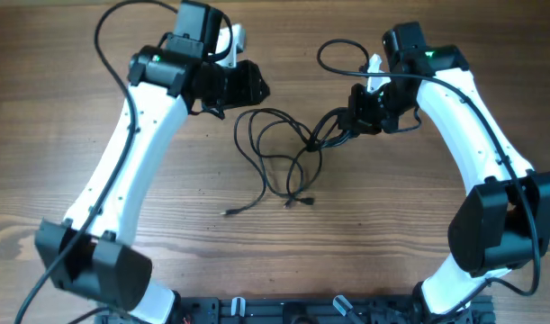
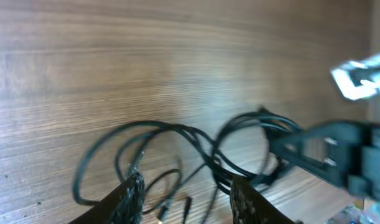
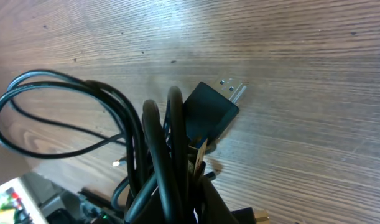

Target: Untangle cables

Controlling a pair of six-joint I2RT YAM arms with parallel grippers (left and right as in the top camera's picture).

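The cables (image 1: pixel 279 157) are thin black cords lying in tangled loops at mid-table, with small plug ends (image 1: pixel 298 201) pointing toward the front. My right gripper (image 1: pixel 344 126) is shut on the bundle's right side. In the right wrist view the gathered cables (image 3: pixel 158 149) and a black plug (image 3: pixel 209 112) rise out of the shut gripper (image 3: pixel 193 208). My left gripper (image 1: pixel 255 90) hovers just behind the loops' left side. In the left wrist view it (image 2: pixel 186 199) is open, its fingers (image 2: pixel 130 196) apart, and the cable loops (image 2: pixel 177 134) lie on the wood beyond them.
The wooden table (image 1: pixel 392 225) carries only the cables. Both white arms reach in from the front corners. A thicker black arm wire (image 1: pixel 333 56) loops above the right gripper. A dark rail (image 1: pixel 302 310) runs along the front edge.
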